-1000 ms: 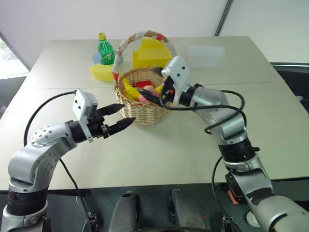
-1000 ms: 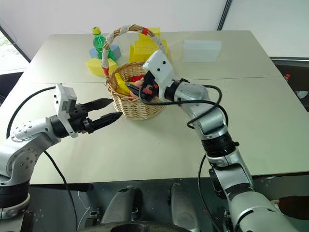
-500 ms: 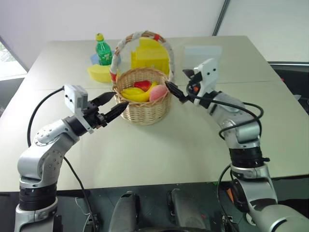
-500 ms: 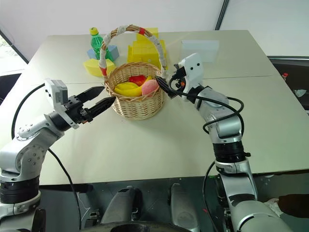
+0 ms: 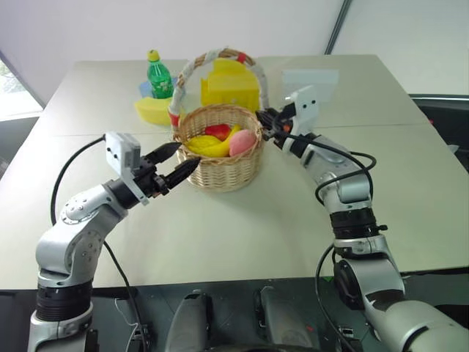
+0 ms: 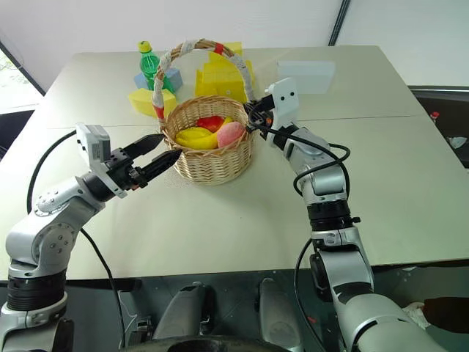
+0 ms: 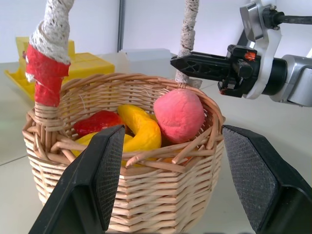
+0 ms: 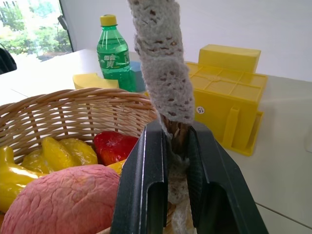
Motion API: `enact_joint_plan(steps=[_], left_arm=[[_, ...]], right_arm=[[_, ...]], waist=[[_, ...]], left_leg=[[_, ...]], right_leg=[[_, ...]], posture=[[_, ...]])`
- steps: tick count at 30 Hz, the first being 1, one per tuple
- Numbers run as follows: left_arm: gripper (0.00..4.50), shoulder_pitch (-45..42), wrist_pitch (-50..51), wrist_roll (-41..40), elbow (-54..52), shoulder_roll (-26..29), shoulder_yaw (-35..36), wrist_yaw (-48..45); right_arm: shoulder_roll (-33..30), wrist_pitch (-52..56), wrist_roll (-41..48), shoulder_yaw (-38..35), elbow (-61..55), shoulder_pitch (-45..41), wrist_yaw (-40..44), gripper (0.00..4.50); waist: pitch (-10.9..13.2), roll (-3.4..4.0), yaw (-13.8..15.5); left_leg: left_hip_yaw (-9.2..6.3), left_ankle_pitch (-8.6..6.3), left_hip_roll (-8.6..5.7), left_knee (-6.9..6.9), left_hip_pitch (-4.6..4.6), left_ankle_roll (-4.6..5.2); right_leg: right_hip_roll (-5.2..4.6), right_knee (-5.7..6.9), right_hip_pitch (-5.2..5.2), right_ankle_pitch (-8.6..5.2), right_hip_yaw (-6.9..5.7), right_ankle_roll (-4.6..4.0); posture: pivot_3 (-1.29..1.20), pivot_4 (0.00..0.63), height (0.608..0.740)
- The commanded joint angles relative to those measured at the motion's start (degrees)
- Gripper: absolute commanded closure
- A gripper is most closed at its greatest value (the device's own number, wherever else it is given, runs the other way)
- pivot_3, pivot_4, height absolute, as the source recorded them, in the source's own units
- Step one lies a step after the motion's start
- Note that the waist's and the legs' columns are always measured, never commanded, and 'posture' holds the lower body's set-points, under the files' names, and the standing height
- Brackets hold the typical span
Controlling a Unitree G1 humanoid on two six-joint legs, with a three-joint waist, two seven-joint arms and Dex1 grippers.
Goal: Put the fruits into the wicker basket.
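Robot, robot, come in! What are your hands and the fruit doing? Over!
Right gripper shut on basket handle. Left gripper open beside wicker basket. Fruits inside. Nothing blocking.

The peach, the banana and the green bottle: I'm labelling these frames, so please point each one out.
peach (image 7: 179, 115), left wrist view, middle of its pink body.
banana (image 7: 141, 127), left wrist view, its curved yellow back.
green bottle (image 8: 115, 56), right wrist view, on its label.
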Motion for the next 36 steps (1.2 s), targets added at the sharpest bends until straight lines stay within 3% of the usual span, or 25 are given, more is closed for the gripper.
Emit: enact_joint_plan(steps=[1, 6, 11, 18, 22, 26, 32, 36], left_arm=[[1.12, -0.8, -1.5, 0.4, -1.7, -0.3, -0.7, 0.1], [1.12, -2.4, -2.0, 0.6, -0.1, -0.5, -1.9, -0.3], [1.12, -4.8, -3.1, 1.9, 3.0, -2.6, -4.0, -0.7], [1.12, -6.9, -4.4, 3.6, 4.6, -5.3, -6.7, -1.0], [1.12, -6.5, -4.3, 3.4, 3.8, -5.5, -7.3, -1.9], [1.12, -7.1, -4.1, 3.4, 4.3, -5.1, -7.7, -2.8], [1.12, -7.6, -4.4, 4.5, 7.2, -2.7, -6.5, -4.3], [1.12, -6.0, -5.8, 7.6, 10.6, 0.3, -4.9, -3.5]], right_arm=[[-2.4, -0.6, 1.3, -4.8, -7.6, 0.7, -1.8, 4.49], [-10.4, 1.4, 0.1, -12.9, -12.2, 4.4, -6.2, 4.49], [-17.1, 1.6, -2.8, -21.2, -5.5, 5.8, -14.2, 4.49], [-18.5, -2.4, -2.8, -25.1, 3.8, 5.4, -17.9, 4.49], [-18.5, -2.0, -1.0, -26.1, 0.9, 7.4, -17.5, 2.59], [-20.0, -0.7, -0.1, -27.7, -6.1, 11.7, -16.9, 0.41], [-25.5, 1.5, 3.0, -31.4, -19.1, 25.2, -9.0, 0.41], [-28.7, 0.3, 4.9, -27.8, -26.5, 36.4, 2.4, 0.41]], waist=[[0.0, 0.0, 0.1], [0.0, 0.01, 0.8], [0.0, 0.01, 0.4], [0.0, 0.15, -0.9], [0.0, 0.15, -1.1], [0.0, 0.16, -0.9], [0.0, 0.17, 0.4], [0.0, 0.18, 0.0]], left_leg=[[0.0, 0.0, 0.0, 0.0, 0.0, 0.0], [-0.05, 0.0, -0.12, 0.0, -0.08, 0.0], [0.02, -0.01, -0.16, -0.01, -0.07, 0.02], [0.18, -0.01, -0.07, -0.04, 0.02, 0.02], [0.13, -0.01, -0.05, -0.04, 0.01, 0.02], [0.11, -0.01, -0.05, -0.04, -0.01, 0.02], [0.08, -0.02, -0.07, -0.04, -0.03, 0.04], [0.09, -0.03, -0.06, -0.03, 0.03, 0.05]], right_leg=[[0.0, 0.0, 0.0, 0.0, 0.0, 0.0], [-0.13, -0.07, 0.01, 0.0, -0.02, 0.0], [-0.06, -0.12, 0.02, 0.0, -0.01, 0.01], [0.13, -0.11, 0.02, 0.0, 0.13, 0.01], [0.13, -0.1, 0.02, 0.0, 0.12, 0.01], [0.1, -0.1, 0.02, 0.0, 0.12, 0.01], [0.06, -0.14, 0.04, 0.0, 0.11, 0.02], [0.15, -0.22, 0.11, 0.0, 0.11, 0.02]], posture=[[0.0, 0.15, 0.74], [0.0, 0.15, 0.74], [0.0, 0.15, 0.74], [0.0, 0.15, 0.74], [0.0, 0.15, 0.74], [0.0, 0.15, 0.74], [0.0, 0.15, 0.74], [0.0, 0.15, 0.74]])
